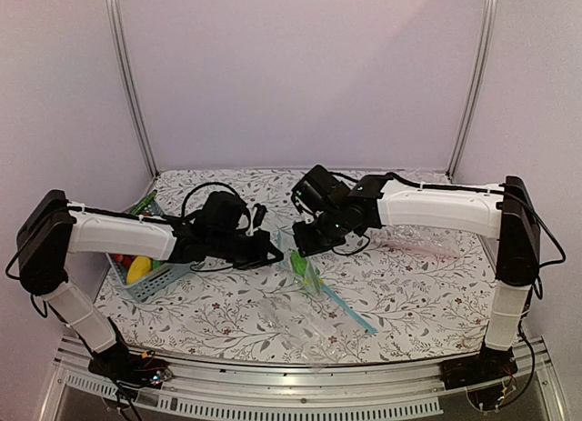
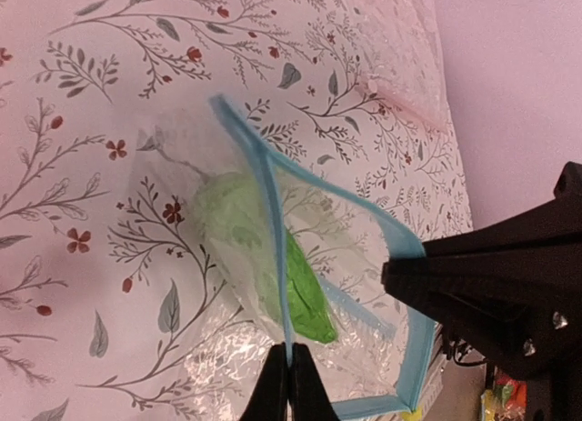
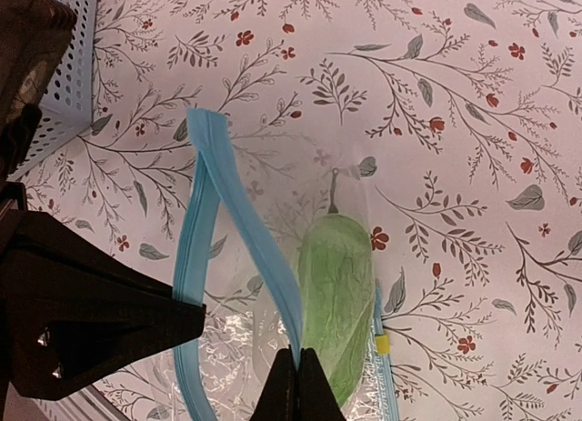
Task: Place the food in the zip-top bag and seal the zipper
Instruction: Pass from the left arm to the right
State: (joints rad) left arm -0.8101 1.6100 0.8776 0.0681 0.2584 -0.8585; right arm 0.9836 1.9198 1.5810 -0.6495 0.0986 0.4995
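Floral tablecloth (image 1: 409, 294) lying flat, left gripper (image 2: 289, 377) and right gripper (image 3: 297, 377) each pinching zipper (image 3: 238, 212), holding zip-top bag (image 3: 346, 180) mouth open mid-table, green food (image 3: 338, 289) sitting inside, yellow food (image 1: 138, 269) lying in basket (image 1: 171, 279).

A food piece (image 3: 336, 294) lies inside the zip-top bag (image 3: 300, 189), right of the basket (image 1: 164, 277).

No legible text or labels

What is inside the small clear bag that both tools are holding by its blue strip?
One light-green food piece lies inside the bag, visible through the clear plastic. Nothing else shows in it, though crinkled plastic near the frame edge hides part.
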